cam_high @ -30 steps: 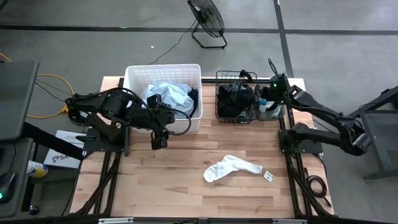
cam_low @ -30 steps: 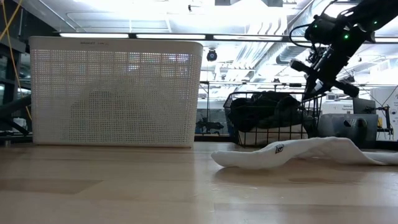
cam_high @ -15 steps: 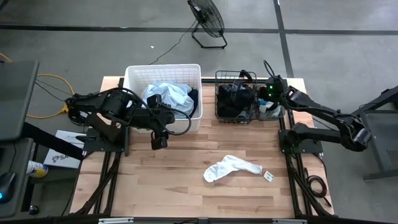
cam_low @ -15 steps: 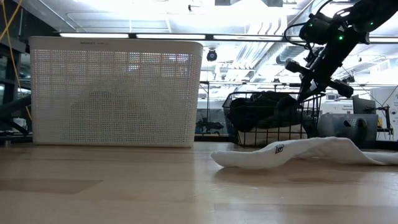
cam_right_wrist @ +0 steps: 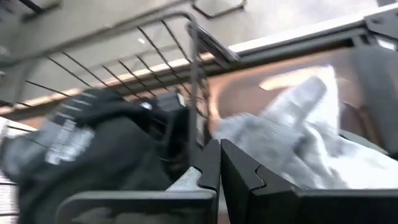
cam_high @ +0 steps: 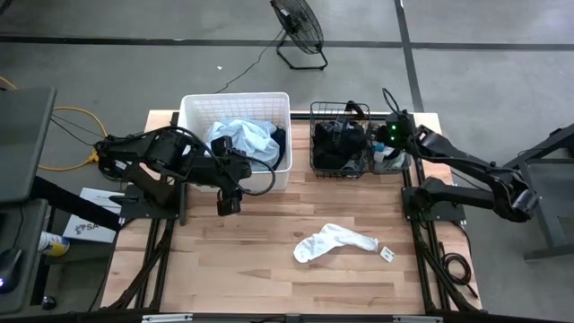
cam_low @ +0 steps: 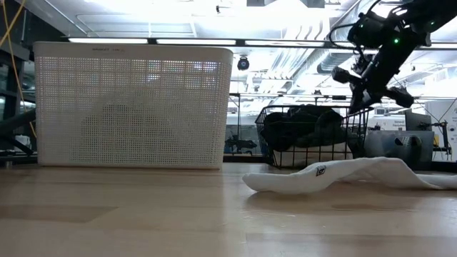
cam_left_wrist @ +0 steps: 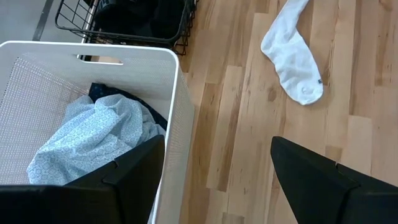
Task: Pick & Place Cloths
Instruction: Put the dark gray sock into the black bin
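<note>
Overhead and table-level views of a wooden table (cam_high: 269, 260) with two dark arms. A white perforated tub (cam_high: 235, 105) stood at the back of the table toward the left, and a black wire basket (cam_high: 340, 167) stood just beside it to the right. The tub held a light blue patterned cloth (cam_high: 244, 136) lying over a dark navy cloth (cam_left_wrist: 104, 92), the latter visible only at its edge. The basket held black cloths (cam_high: 339, 142); grey cloth (cam_right_wrist: 298, 134) lay just outside its right wall, as the right wrist view showed.

One white sock (cam_high: 334, 240) lay flat on the bare boards in front of the basket, well apart from both containers, with a small white tag (cam_high: 387, 254) near its right end. In the low view the sock (cam_low: 335, 175) stretched across the table in front of the basket (cam_low: 307, 135).

The left gripper (cam_high: 229, 205) hung high by the middle of the tub's front edge with its jaws standing wide apart and holding nothing; its wrist view looked past both fingers (cam_left_wrist: 323, 180) onto the tub (cam_left_wrist: 180, 118) and the sock (cam_left_wrist: 292, 59). The right gripper (cam_low: 363, 93) hung above the right edge of the basket, jaws pressed together and empty, a green light showing on its wrist (cam_high: 392, 131).
</note>
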Robot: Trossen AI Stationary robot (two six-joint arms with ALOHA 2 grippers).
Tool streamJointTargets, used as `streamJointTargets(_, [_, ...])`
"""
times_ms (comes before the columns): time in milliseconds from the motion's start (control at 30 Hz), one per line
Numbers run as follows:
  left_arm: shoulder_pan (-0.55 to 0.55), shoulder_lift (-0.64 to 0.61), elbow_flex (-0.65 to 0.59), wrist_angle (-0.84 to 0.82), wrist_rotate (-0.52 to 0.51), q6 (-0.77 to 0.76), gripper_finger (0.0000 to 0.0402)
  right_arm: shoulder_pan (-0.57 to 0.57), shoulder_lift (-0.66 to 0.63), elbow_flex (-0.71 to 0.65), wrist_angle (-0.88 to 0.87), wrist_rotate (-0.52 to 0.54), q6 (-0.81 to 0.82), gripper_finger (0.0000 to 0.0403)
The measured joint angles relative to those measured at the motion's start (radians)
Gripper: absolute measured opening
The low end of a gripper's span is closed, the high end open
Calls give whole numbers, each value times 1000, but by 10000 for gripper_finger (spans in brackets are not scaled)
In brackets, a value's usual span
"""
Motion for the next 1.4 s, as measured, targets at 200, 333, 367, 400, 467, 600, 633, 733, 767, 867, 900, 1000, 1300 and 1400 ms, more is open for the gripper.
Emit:
streamJointTargets(200, [0,0,0,0,0,0,289,9,19,0,7,-72,-26,3])
streamJointTargets(333, [0,0,0,1,0,0,289,40,26,0,52,-100,-32,3])
streamJointTargets(367, [0,0,0,1,0,0,289,48,27,0,59,-99,-32,3])
streamJointTargets(400, [0,0,0,1,0,0,289,57,29,0,63,-99,-31,3])
streamJointTargets(467, [0,0,0,1,0,0,289,70,30,0,59,-94,-30,3])
streamJointTargets(600, [0,0,0,1,0,0,289,90,26,0,60,-46,-20,3])
streamJointTargets(633, [0,0,0,1,0,0,289,93,23,0,60,-31,-14,3])
streamJointTargets(733, [0,0,0,1,0,0,289,92,21,0,39,11,13,3])
streamJointTargets(767, [0,0,0,1,0,0,289,92,21,0,17,19,22,3])
streamJointTargets(867, [0,0,0,1,0,0,289,92,26,3,-32,36,33,3])
streamJointTargets(900, [0,0,0,1,0,0,289,92,26,3,-50,41,32,3])
streamJointTargets(1000, [0,0,0,1,0,0,289,95,30,-2,-86,17,26,3])
streamJointTargets(1300, [0,0,0,1,0,0,289,111,28,0,-46,-47,2,3])
streamJointTargets(1400, [0,0,0,1,0,0,289,118,42,0,-12,-100,-4,3])
